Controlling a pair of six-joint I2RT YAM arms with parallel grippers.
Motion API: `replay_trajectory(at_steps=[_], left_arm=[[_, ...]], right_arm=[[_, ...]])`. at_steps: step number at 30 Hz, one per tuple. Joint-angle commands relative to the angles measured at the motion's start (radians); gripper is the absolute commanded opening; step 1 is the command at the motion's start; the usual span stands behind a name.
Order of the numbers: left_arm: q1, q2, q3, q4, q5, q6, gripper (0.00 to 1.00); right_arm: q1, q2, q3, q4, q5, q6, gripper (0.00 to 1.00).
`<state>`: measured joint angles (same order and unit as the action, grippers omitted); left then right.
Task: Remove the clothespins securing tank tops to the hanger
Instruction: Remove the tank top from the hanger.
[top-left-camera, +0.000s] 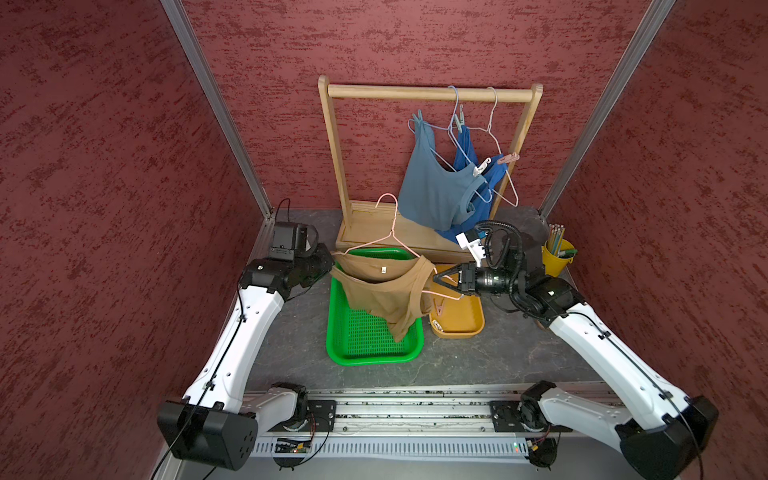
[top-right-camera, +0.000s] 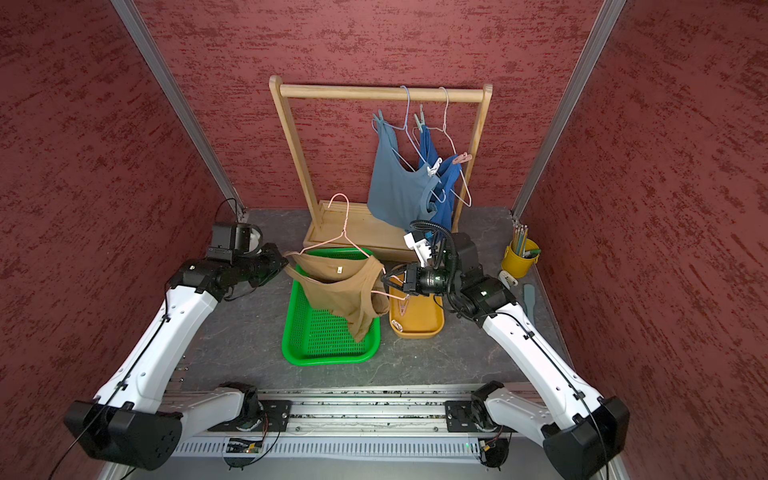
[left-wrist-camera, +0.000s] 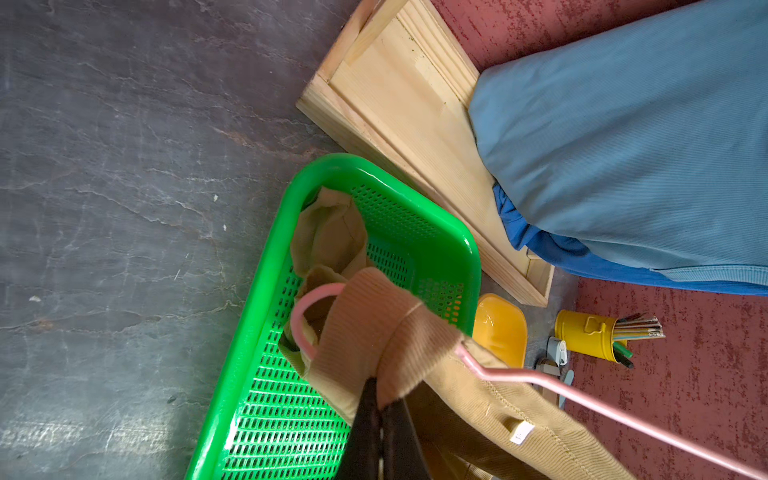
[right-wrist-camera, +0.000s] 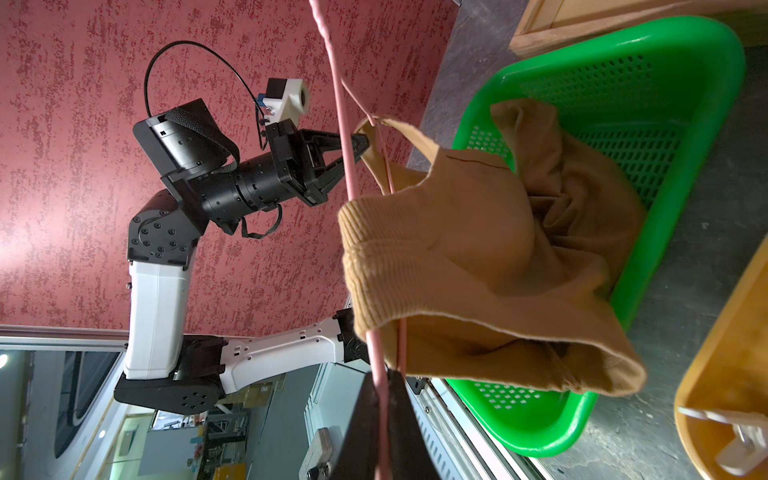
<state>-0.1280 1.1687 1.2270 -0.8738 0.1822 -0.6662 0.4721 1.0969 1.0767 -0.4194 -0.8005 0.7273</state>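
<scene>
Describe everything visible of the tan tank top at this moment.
The tan tank top is ribbed brown fabric with a small white label at the neckline. It hangs crumpled on a pink hanger above the green basket, its hem sagging into it. The left gripper is shut on one strap; the right gripper pinches the hanger beside the other strap.

A ribbed tan-brown tank top (top-left-camera: 386, 291) is seen on a pink hanger (right-wrist-camera: 377, 361). The green basket (top-left-camera: 374, 357) is finely perforated, and the tray (top-left-camera: 461, 324) is coloured ochre. The grey-blue tank top (top-left-camera: 432, 187) and royal blue tank top (top-left-camera: 463, 153) are pinned by a teal clothespin (top-left-camera: 459, 120), a white clothespin (top-left-camera: 481, 167) and a pink clothespin (top-left-camera: 510, 158). The walls (top-left-camera: 104, 166) are mottled dark red, and the desk (top-left-camera: 291, 345) is veined grey.
</scene>
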Motion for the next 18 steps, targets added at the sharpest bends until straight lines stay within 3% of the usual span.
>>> replay_trajectory(at_steps=[1,5,9,18], left_arm=[[0.043,-0.024,0.019,-0.044,-0.013,0.056,0.0],[0.144,-0.02,0.015,-0.049,0.025,0.084,0.0],[0.252,0.021,-0.033,-0.011,0.149,0.087,0.0],[0.227,-0.078,-0.232,0.081,0.259,-0.067,0.0]], right_arm=[[0.002,-0.015,-0.002,0.016,-0.019,-0.022,0.0],[0.002,-0.023,-0.01,-0.003,-0.038,-0.033,0.0],[0.003,-0.033,-0.026,-0.013,-0.062,-0.045,0.0],[0.002,-0.087,-0.038,0.181,-0.064,0.088,0.0]])
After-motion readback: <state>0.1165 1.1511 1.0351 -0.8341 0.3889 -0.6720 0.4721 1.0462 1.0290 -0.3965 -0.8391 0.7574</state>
